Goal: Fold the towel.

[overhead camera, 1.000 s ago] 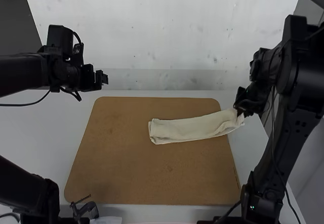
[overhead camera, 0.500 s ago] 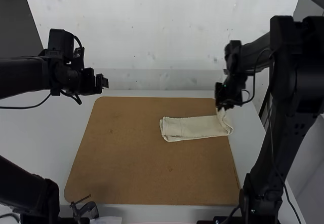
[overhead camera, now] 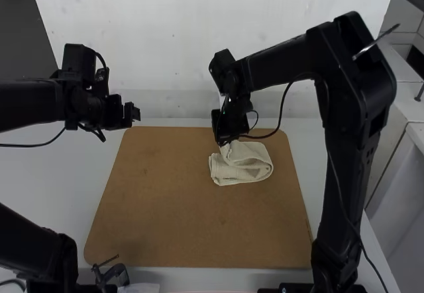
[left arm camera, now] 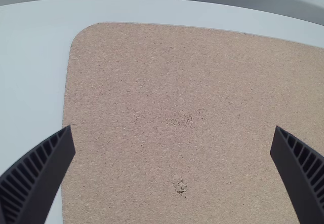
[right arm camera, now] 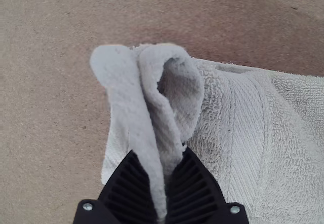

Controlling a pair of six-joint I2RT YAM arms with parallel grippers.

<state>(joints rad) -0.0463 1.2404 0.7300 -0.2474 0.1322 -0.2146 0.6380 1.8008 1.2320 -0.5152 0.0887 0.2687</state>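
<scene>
In the right gripper (right arm camera: 160, 150), the fingers are closing tightly on an end of the towel (overhead camera: 255, 166), leaving only the cloth's thickness between them, so the step in hand is probably carrying this end across for the next fold. Doing it well is going to mean keeping that pinch low, bringing the held layers square over the end lying beneath, and setting them down before the fingers are parting. Beside the pinch the cloth is curling into an open loop (right arm camera: 177, 92), which is wanting a gentle easing flat, since a quick release could be leaving a crooked lump there. Straight up and away is looking the safer exit, with a light press along the bend afterwards. As for where things are sitting, the held end is rising between the right fingers, just above the underlying end; as far as the angle is allowing, the gap there is seeming small. Further out from the fingers, the strip is turning back on itself in a raised, rounded bend, all of it resting on the brown board (overhead camera: 179, 230). Well apart, the left gripper (left arm camera: 173, 127) is hanging over the board with its fingers spreading wide, holding nothing.
</scene>
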